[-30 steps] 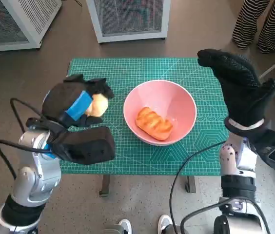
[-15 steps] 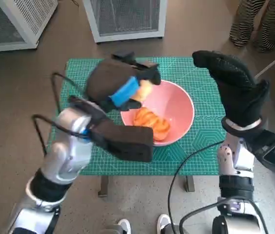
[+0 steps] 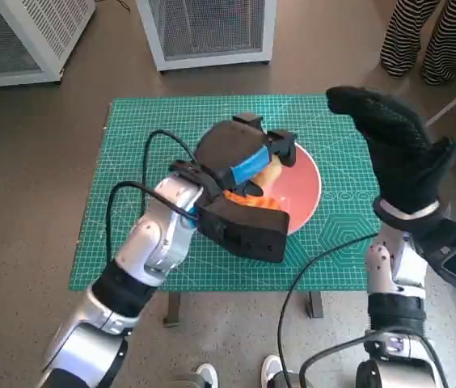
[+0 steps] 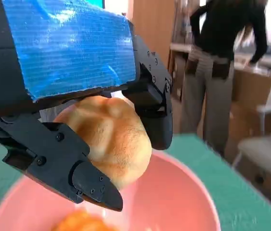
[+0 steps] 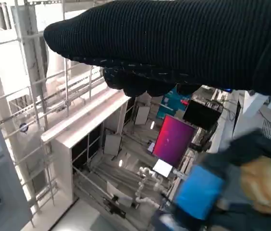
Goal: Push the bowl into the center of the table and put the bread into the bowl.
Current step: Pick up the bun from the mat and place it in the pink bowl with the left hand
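Swinging in from the mat's left side, the left hand (image 3: pixel 240 153) is now hanging right over the bowl (image 3: pixel 307 187), carrying its roll (image 4: pixel 109 137) with it. Its black fingers (image 4: pixel 152 103) are clamping the roll from both sides, and the roll is sitting in the air above the bowl's hollow, not touching the pink. It is looking pale golden, round and domed, with shallow creases across a matte crust; being so round, it is showing no clear long axis or heading. Below it, a second, more orange loaf (image 3: pixel 254 197) is lying inside the bowl, mostly hidden by the hand, so I cannot tell which way it runs. Over on the other side, the right hand (image 3: pixel 398 149) is hovering above the mat's right edge, gloved fingers stretched out and apart, gripping nothing. Beneath it all, the green mat (image 3: pixel 131 186) is covering the table, with the bowl sitting near its middle.
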You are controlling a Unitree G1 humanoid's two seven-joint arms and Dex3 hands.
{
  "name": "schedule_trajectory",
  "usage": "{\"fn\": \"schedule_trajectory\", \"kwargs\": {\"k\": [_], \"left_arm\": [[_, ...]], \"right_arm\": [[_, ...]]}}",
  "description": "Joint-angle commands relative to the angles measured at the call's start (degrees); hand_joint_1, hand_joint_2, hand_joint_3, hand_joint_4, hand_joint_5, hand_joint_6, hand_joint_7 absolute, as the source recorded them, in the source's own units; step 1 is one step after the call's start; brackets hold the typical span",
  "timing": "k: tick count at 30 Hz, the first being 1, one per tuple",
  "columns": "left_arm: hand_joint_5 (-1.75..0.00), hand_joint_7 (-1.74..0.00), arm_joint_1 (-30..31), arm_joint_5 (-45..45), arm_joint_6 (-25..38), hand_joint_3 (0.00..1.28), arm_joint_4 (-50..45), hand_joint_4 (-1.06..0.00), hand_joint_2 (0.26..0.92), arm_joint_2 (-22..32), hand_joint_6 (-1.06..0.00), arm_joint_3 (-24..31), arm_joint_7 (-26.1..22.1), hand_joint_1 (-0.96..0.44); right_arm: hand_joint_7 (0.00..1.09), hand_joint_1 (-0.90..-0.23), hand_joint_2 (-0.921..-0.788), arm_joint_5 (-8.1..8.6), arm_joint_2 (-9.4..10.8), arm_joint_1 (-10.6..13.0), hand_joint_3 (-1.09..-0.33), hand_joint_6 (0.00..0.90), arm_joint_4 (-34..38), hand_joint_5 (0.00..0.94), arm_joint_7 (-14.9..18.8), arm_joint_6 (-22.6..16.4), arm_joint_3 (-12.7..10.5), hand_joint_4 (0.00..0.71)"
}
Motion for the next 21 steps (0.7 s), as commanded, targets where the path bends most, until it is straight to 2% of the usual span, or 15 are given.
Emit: {"fn": "schedule_trajectory", "kwargs": {"k": [1,2,3,4,5,6,9,15,21], "left_arm": [[-1.35,-1.09,-1.8,-2.4,-0.4,0.17,4.0,-0.60,0.919,-0.6,-0.47,0.3,-2.2,0.07],[-1.41,-0.96,-2.0,-2.8,-0.1,0.23,4.8,-0.53,0.919,-0.6,-0.41,0.2,-3.2,0.17],[-1.09,-0.81,-2.2,-3.0,0.2,0.22,5.4,-0.39,0.889,-0.6,-0.33,0.1,-3.8,0.03],[-0.93,-0.74,-2.3,-3.4,0.4,0.20,5.7,-0.37,0.887,-0.4,-0.31,0.2,-4.8,-0.02],[-0.63,-0.61,-2.4,-3.7,0.6,0.16,5.9,-0.31,0.897,-0.4,-0.27,0.2,-5.4,-0.13],[-0.43,-0.53,-2.4,-4.2,0.8,0.12,5.9,-0.27,0.906,-0.2,-0.24,0.3,-6.2,-0.20],[-0.16,-0.40,-2.4,-4.6,1.2,0.09,5.7,-0.18,0.916,0.2,-0.17,0.5,-7.5,-0.37],[-0.02,-0.32,-2.0,-6.4,-0.7,0.11,5.7,-0.06,0.920,1.5,-0.09,1.2,-8.2,-0.56],[0.00,-0.30,-1.3,-11.9,-8.5,0.13,8.7,-0.01,0.921,3.1,-0.05,3.7,-8.1,-0.65]], "right_arm": [[0.55,-0.597,-0.921,-0.14,-0.5,1.8,-0.630,0.049,-0.8,0.002,-0.6,0.9,-0.2,0.250],[0.54,-0.599,-0.921,-0.19,-0.5,1.9,-0.629,0.050,-0.9,0.002,-0.7,1.0,-0.3,0.250],[0.54,-0.600,-0.921,-0.23,-0.5,1.9,-0.629,0.050,-1.0,0.002,-0.7,1.1,-0.3,0.251],[0.54,-0.601,-0.921,-0.36,-0.6,2.0,-0.629,0.050,-1.2,0.002,-0.9,1.1,-0.3,0.251],[0.54,-0.602,-0.921,-0.45,-0.6,2.1,-0.629,0.051,-1.4,0.002,-1.0,1.2,-0.3,0.251],[0.54,-0.602,-0.921,-0.59,-0.6,2.2,-0.629,0.051,-1.6,0.002,-1.2,1.2,-0.3,0.251],[0.54,-0.601,-0.921,-0.83,-0.5,2.3,-0.629,0.051,-1.7,0.002,-1.5,1.2,-0.2,0.250],[0.54,-0.599,-0.921,-0.85,-0.5,2.1,-0.629,0.053,-1.5,0.001,-1.6,1.3,-0.1,0.250],[0.54,-0.604,-0.921,-1.33,-0.3,2.0,-0.630,0.052,-1.7,0.001,-2.0,1.3,0.3,0.249]]}}
